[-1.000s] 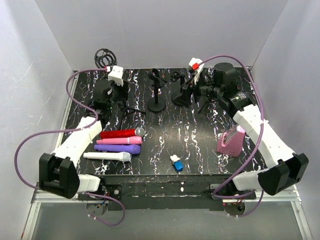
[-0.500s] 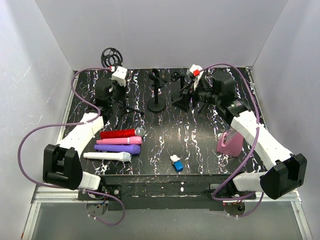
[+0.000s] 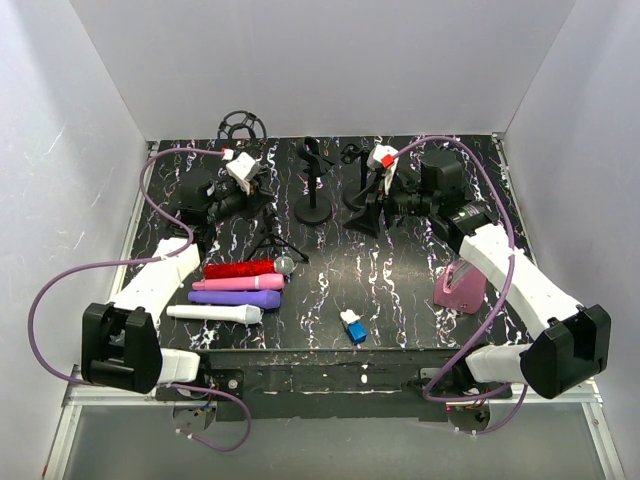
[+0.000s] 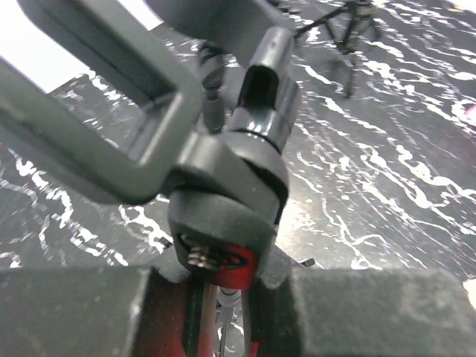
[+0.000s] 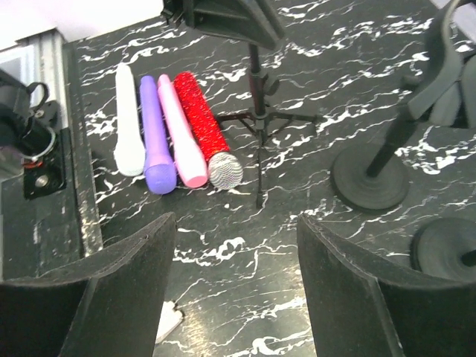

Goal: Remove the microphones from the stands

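- Your left pincer (image 4: 223, 297) is clamped shut on the swivel joint at the head of the tripod stand (image 3: 272, 238), at the far left of the table (image 3: 400, 290).
- The ring-shaped shock mount (image 3: 241, 125) sits above your grip. In the top view it shows against the back wall.
- You cannot tell from these views whether the tripod feet touch the table.
- Your right pincer (image 5: 234, 238) is open, with its fingers wide apart and nothing between them. It hangs at the far right-centre, close to the two round-base stands (image 3: 314, 208).
- The only microphones you can see lie flat on the table at the front left, side by side and touching.
- From far to near they are the red glitter microphone (image 3: 240, 268), the pink microphone (image 3: 238, 283), the purple microphone (image 3: 233, 298) and the white microphone (image 3: 213, 313).
- The red one's silver grille lies just beside a tripod leg.
- You cannot tell which of the four belongs to the stand.
- A pink pouch (image 3: 462, 282) stands near your right forearm.
- A small blue-and-white block (image 3: 352, 327) sits near the front edge.
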You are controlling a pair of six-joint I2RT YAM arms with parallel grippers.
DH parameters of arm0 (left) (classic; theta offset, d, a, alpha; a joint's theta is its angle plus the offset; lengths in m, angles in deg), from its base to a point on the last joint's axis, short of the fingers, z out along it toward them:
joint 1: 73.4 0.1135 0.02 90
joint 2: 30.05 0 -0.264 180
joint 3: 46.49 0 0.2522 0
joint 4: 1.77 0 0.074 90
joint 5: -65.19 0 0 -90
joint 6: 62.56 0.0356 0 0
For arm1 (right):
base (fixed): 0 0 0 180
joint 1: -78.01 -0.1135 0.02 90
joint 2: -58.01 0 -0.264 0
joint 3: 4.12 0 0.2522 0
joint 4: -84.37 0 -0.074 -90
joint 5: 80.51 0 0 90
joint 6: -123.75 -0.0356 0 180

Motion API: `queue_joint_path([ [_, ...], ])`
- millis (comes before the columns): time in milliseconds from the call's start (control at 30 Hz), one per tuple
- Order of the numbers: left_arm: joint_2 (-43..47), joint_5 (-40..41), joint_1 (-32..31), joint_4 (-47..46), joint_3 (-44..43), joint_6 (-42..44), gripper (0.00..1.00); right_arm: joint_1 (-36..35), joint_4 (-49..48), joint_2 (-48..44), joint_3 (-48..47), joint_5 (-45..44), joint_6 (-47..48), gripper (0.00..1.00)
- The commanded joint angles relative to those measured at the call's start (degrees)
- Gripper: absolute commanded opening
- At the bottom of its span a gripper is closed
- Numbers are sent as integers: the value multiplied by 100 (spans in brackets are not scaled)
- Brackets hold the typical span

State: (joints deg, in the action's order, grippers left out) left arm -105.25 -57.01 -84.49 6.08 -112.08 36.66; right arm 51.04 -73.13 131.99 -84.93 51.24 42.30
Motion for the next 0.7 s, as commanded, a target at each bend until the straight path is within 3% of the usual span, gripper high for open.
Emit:
queue_joint_path([
  [0, -29, -1627, -16, -604, -55, 123, 0, 24, 85, -32, 113, 693, 243, 72],
  [267, -311, -3377, -24, -683, -186, 230, 3, -160, 226, 231, 420, 1185, 1006, 67],
  [433, -250, -4178, -104, -52, -205, 800, 3, -371, -301, 784, 368, 1317, 1157, 64],
  [567, -162, -4259, -112, 160, -116, 1197, 1, -643, -1020, 1215, 289, 1151, 1280, 63],
  [667, -241, -4311, -104, 213, -178, 1232, 1, -889, -1837, 1557, 271, 958, 773, 64],
])
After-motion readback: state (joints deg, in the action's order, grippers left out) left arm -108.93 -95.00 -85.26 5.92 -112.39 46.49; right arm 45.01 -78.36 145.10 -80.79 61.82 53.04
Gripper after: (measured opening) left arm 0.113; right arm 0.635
